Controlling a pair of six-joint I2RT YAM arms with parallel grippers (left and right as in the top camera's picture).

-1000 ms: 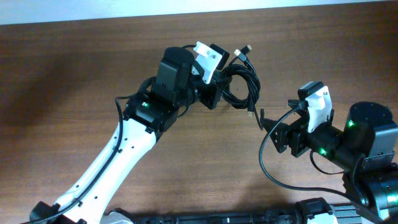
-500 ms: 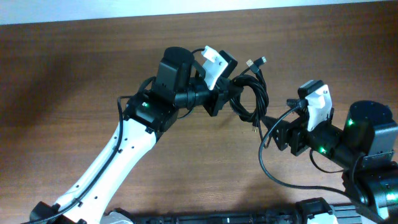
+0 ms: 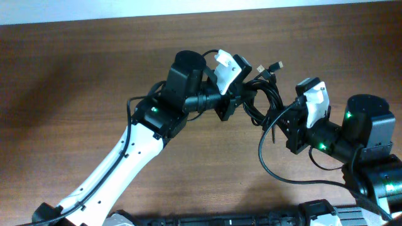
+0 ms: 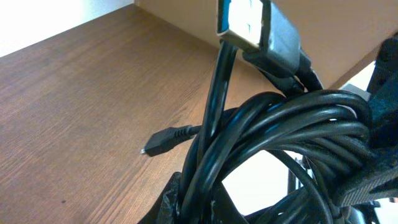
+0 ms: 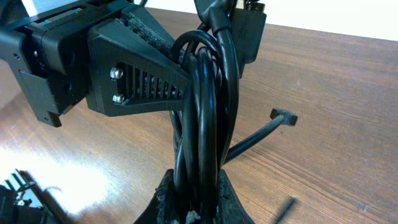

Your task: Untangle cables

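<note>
The cables (image 3: pixel 262 100) are a bundle of thin black loops hanging above the table between my two arms. My left gripper (image 3: pixel 244 97) is shut on the bundle's left side, and in the left wrist view the loops (image 4: pixel 292 124) fill the frame beyond its jaws (image 4: pixel 249 205). A silvery USB plug (image 4: pixel 245 22) sticks up at the top, and a small black plug (image 4: pixel 163 140) hangs low over the wood. My right gripper (image 3: pixel 278 119) is shut on the lower right part of the loops. The right wrist view shows several strands (image 5: pixel 205 112) pinched between its fingers (image 5: pixel 196 202).
Brown wooden table (image 3: pixel 75 81) all round, with a pale wall edge along the back. My left gripper's black ribbed finger (image 5: pixel 137 81) stands close in front of the right wrist camera. A loose plug end (image 5: pixel 283 116) juts out to the right.
My left arm has carried the cable bundle to the right, up to the right gripper. The right gripper was open and has closed on the loops.
</note>
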